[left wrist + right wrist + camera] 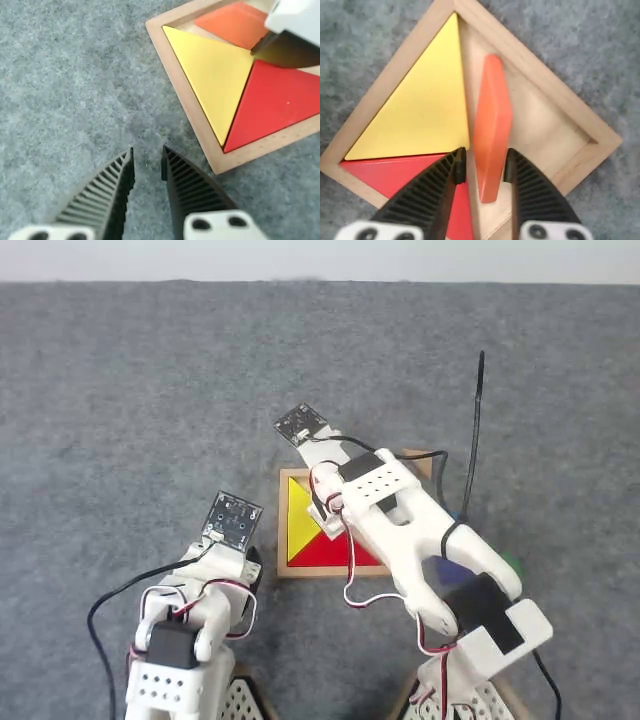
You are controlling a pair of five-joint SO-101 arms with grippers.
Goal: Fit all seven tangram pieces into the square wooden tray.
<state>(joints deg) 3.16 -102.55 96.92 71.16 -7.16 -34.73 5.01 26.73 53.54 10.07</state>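
Note:
The square wooden tray (284,530) lies in front of both arms. A large yellow triangle (420,110) and a large red triangle (395,172) lie flat in it, side by side. My right gripper (485,155) hangs over the tray, shut on an orange piece (492,120) that stands tilted on its edge beside the yellow triangle. My left gripper (148,150) hovers over bare carpet just outside the tray's corner (215,162), its fingers slightly open and holding nothing. The orange piece (232,22) sits partly behind the right arm's black finger (280,50).
Bare tray floor (540,130) lies beyond the orange piece. A blue piece (455,570) and a green piece (512,564) peek out on the carpet beside the right arm. A black strap (477,420) sticks up near the tray. Grey carpet (150,390) stretches all around.

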